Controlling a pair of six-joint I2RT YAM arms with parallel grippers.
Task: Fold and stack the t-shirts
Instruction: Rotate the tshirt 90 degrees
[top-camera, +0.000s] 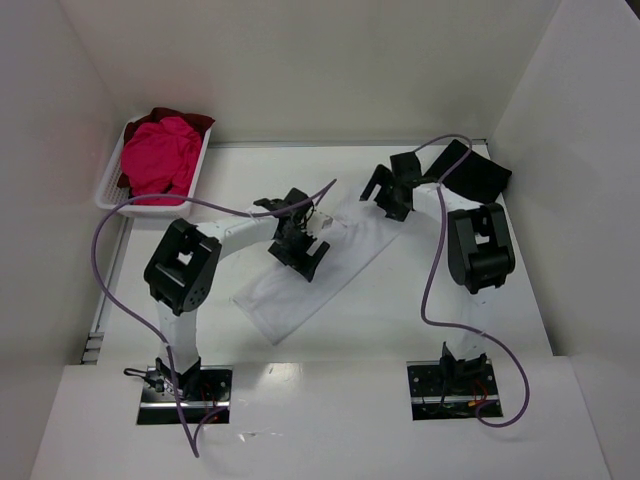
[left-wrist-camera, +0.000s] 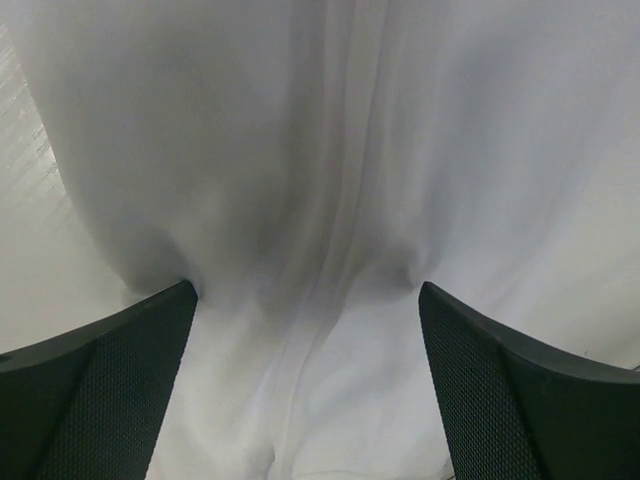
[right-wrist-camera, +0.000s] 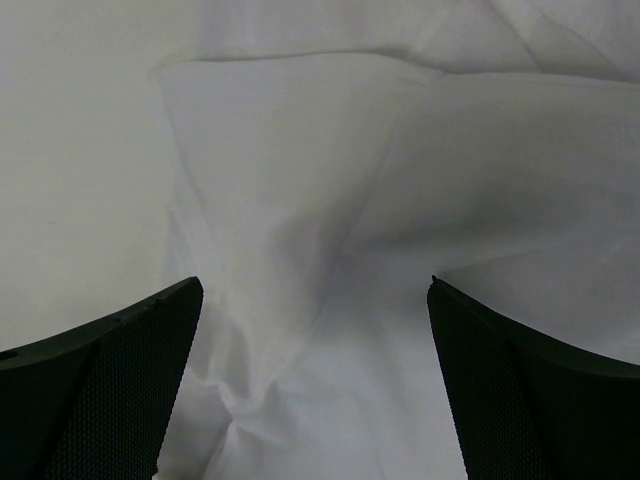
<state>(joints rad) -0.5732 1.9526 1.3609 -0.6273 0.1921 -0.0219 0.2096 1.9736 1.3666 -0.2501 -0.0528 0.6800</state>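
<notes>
From above, the white shirt (top-camera: 350, 258) lay on the worktop (top-camera: 400, 315) as a long, narrow diagonal strip, apparently with its sides already turned in. The left pincer (top-camera: 300, 248) sat over the middle of it and the right pincer (top-camera: 392, 192) at its far end. Just beyond that far end lay the black shirt (top-camera: 478, 172), a flat dark shape that looked folded. Well off to the far left of the white shirt stood the basket (top-camera: 140, 207), holding the pink shirt (top-camera: 160, 155) bunched up, with the dark red shirt (top-camera: 188, 120) showing behind it. In the left wrist view, the fingers (left-wrist-camera: 120, 380) stood spread wide, pinching nothing. Their tips were down at the white cloth, which puckered into soft lengthwise creases between them. In the right wrist view, the fingers (right-wrist-camera: 110, 370) were likewise spread, low over a folded corner of the white shirt, with bare worktop to one side. As a judgement, the task was roughly a third done: one shirt seemed finished and the white one was partway through. Its crosswise folds and stacking were yet to do, and the two basket shirts were untouched.
</notes>
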